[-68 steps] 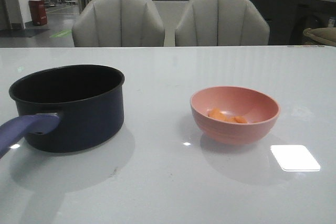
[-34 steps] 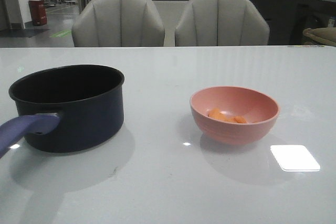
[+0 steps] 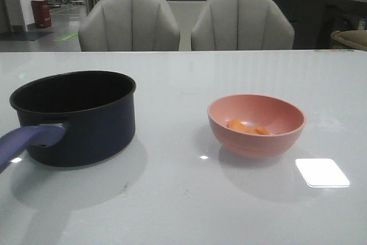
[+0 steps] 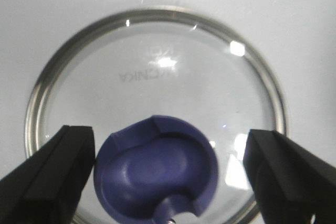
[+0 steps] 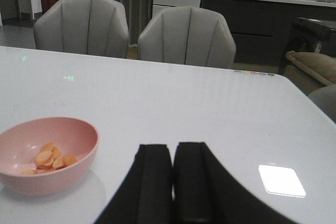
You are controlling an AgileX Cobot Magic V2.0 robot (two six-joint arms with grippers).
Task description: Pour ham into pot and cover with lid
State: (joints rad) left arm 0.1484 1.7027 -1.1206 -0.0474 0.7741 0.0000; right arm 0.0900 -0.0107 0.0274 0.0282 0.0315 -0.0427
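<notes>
Front view gives us no end effector at all: we see only the white tabletop [image 3: 172,199], with the pot [image 3: 80,119] standing on its left part, its purple-blue handle pointing toward the camera, and the pink bowl [image 3: 256,125] well apart to the right, the ham [image 3: 248,127] lying in its bottom. Two grey chairs [image 3: 129,22] stand behind the far edge. Left wrist view shows our left end effector [image 4: 168,177] spread wide, its two black fingers [image 4: 52,177] framing the lid [image 4: 157,87], which lies flat on the tabletop; the purple-blue knob [image 4: 155,174] sits between the fingers, and neither finger touches it as far as we can tell. Right wrist view shows our right end effector [image 5: 172,182] with its fingers pressed together, nothing between them, held above the bare tabletop; the bowl with the ham sits near it, off to one side, not in contact with the fingers.
</notes>
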